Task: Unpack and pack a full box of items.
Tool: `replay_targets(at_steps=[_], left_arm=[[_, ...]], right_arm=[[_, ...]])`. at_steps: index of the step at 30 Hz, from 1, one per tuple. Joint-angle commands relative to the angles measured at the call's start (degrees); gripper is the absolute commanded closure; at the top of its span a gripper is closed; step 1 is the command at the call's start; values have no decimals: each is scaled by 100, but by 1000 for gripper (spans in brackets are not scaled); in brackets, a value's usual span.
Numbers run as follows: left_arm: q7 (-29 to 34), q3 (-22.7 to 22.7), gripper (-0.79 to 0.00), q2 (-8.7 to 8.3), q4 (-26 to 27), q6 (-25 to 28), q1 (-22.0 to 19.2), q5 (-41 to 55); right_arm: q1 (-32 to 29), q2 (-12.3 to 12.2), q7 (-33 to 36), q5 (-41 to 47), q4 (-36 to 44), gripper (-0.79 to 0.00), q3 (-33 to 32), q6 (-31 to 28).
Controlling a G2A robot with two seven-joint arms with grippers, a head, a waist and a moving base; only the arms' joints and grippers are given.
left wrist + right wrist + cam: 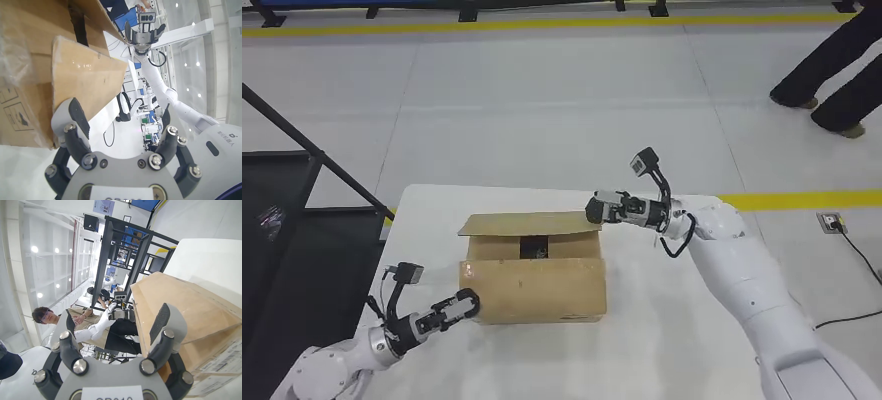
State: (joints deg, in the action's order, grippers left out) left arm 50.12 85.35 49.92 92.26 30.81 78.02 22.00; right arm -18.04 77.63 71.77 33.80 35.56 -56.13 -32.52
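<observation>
At the left of the white counter (427, 215), the left tool (464, 305) is held low beside the near left corner of the cardboard box (532, 290). Its fingers are spread wide apart and it is empty. In the left wrist view one dark finger pad (78, 111) is seen right at the corner of the near flap (85, 75), though contact cannot be confirmed. The box is set on its base in the middle of the counter, with a dark gap (534, 245) left open at its top. The far flap (527, 222) is tilted along the far side of that gap. The right tool (594, 208) is placed at the right end of this flap, carried by an arm stretched in from the counter's right side. Its fingers are likewise held apart and it is empty. In the right wrist view one ribbed pad (158, 321) is laid close over the flap's broad brown face, while the other finger (69, 321) is kept well clear of the cardboard. A printed label (217, 364) is stuck on the box's side wall.
</observation>
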Motion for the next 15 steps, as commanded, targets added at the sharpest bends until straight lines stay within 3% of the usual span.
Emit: replay_targets(at_steps=[1,15], left_arm=[[-71,-29,-785,10,16,-10,-6,-101],[-565,-246,-785,92,134,-228,-129,-468]], right_arm=[[-28,-17,56,21,-38,-785,1,56],[35,178,347,43,-507,-785,303,348]])
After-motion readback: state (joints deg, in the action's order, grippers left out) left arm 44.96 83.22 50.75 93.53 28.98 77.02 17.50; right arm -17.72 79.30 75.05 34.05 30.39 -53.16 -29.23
